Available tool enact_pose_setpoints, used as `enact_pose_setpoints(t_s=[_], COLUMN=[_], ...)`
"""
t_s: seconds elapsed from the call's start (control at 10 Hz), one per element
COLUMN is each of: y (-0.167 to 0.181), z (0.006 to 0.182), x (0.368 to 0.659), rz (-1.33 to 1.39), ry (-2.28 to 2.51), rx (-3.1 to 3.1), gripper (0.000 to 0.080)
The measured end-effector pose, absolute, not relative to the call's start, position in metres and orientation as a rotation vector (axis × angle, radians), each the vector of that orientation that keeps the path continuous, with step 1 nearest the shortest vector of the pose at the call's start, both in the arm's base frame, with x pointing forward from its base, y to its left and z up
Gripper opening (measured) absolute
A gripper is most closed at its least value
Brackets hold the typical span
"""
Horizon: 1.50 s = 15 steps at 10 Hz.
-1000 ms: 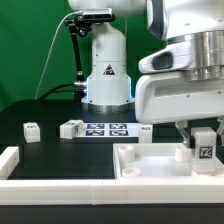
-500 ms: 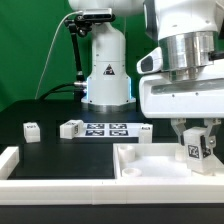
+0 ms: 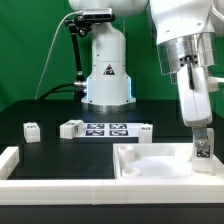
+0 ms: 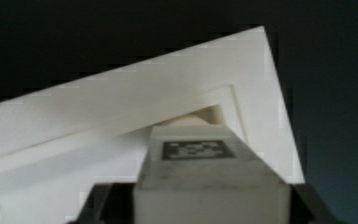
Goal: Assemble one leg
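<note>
My gripper (image 3: 203, 148) is shut on a leg (image 3: 203, 153), a small chunky white piece with a black-and-white tag. It holds the leg upright over the near right corner of the large white tray-like part (image 3: 150, 168), at or just above its floor. In the wrist view the leg (image 4: 201, 165) sits between the two dark fingers (image 4: 108, 205), tag facing the camera, with the tray's corner (image 4: 229, 95) right behind it. Three more tagged legs lie on the black table: one at the left (image 3: 32, 130), one next to it (image 3: 71, 128), one in the middle (image 3: 145, 131).
The marker board (image 3: 108, 128) lies flat behind the tray, in front of the robot's white base (image 3: 105, 70). A white raised wall piece (image 3: 8, 160) stands at the exterior view's left front. The tray's walls surround the gripper on the right.
The gripper has turned about its vertical axis, now edge-on in the exterior view, and shifted a little toward the tray's right corner with the leg still held.
</note>
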State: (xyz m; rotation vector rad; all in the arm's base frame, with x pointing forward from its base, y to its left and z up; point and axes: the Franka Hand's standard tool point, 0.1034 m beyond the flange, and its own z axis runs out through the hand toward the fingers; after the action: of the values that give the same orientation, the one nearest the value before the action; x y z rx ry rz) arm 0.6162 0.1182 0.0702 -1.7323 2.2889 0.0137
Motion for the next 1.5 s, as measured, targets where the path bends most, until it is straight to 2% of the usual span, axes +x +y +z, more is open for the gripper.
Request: enact_pose_setpoints(t_s=[0.2,0.3,0.4,0.5,0.6,1.1,1.5], y=[0.12,0.12,0.12,0.12,0.12,0.133,0.127], z=[0.07,0.07,0.07,0.07,0.07,0.073,0.071], x=[0.616,0.616,0.616,0.616,0.615,0.617,0.622], rz=[0.056,0.049,0.035,0.032,0.0,-0.086,-0.143], ry=[2.41,2.378,2.322,2.302,2.167,1.235,0.487], rx=[-1.542,-1.589,-1.669,-1.697,-1.874,-2.688,-2.956], gripper=[0.0294,0.0375,0.0511,0.0511,0.0623,0.0648,0.0648])
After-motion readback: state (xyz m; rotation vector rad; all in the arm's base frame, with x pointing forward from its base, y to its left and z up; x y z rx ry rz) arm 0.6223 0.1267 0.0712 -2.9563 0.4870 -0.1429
